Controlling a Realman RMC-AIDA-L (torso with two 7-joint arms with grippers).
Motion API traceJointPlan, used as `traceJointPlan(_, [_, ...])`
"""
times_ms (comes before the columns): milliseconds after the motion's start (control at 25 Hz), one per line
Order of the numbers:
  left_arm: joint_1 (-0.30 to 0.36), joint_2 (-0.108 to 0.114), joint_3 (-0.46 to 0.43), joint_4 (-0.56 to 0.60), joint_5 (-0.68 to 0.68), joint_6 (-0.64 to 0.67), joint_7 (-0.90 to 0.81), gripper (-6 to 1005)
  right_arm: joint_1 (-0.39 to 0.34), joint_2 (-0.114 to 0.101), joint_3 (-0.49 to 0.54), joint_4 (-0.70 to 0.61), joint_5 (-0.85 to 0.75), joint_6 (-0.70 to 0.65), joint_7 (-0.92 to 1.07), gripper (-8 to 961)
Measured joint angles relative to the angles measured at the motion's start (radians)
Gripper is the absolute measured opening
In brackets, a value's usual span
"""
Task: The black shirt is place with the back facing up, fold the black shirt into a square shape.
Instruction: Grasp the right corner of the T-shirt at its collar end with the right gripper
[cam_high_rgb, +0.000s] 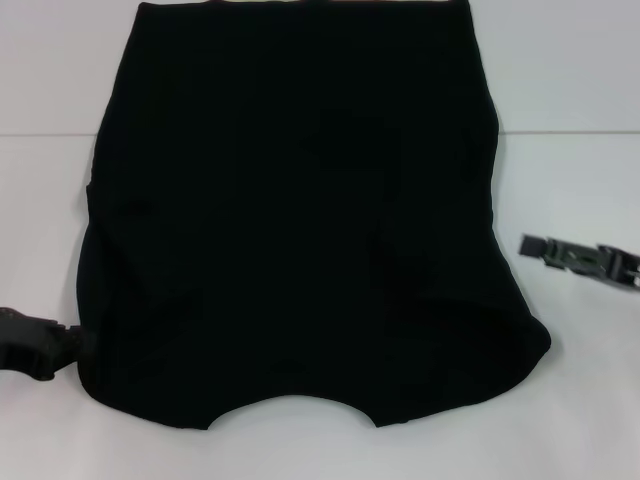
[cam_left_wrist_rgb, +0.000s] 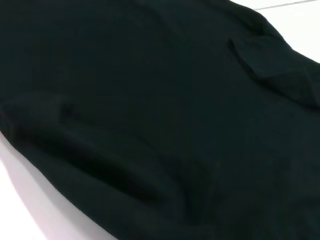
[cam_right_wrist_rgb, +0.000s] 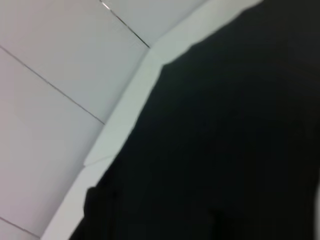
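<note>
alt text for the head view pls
A black shirt lies flat on a white table, sleeves folded in, neckline nearest the camera. The left hand sits at its near-left edge; the right hand rests apart on its right.

left gripper (cam_high_rgb: 60, 342) low at the near-left, lying about level, tip pointing inward, fingers' gap not visible; right gripper (cam_high_rgb: 535, 247) at mid-right, also near level, tip pointing inward, fingers close together, holding nothing
</note>
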Motion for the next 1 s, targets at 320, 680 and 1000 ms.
traceJointPlan(320, [-0.008, 0.0, 0.0, -0.003, 0.0, 0.0, 0.0, 61, -0.016, -0.025, 0.006, 0.002, -0.122, -0.036, 0.056, 841])
traceJointPlan(680, [-0.014, 0.0, 0.0, -0.003, 0.0, 0.0, 0.0, 61, 0.011, -0.02, 0.0, 0.002, -0.203, -0.023, 0.088, 831])
traceJointPlan(1000, [-0.018, 0.0, 0.0, -0.003, 0.0, 0.0, 0.0, 61, 0.032, -0.001, -0.003, 0.004, -0.229, -0.005, 0.089, 822])
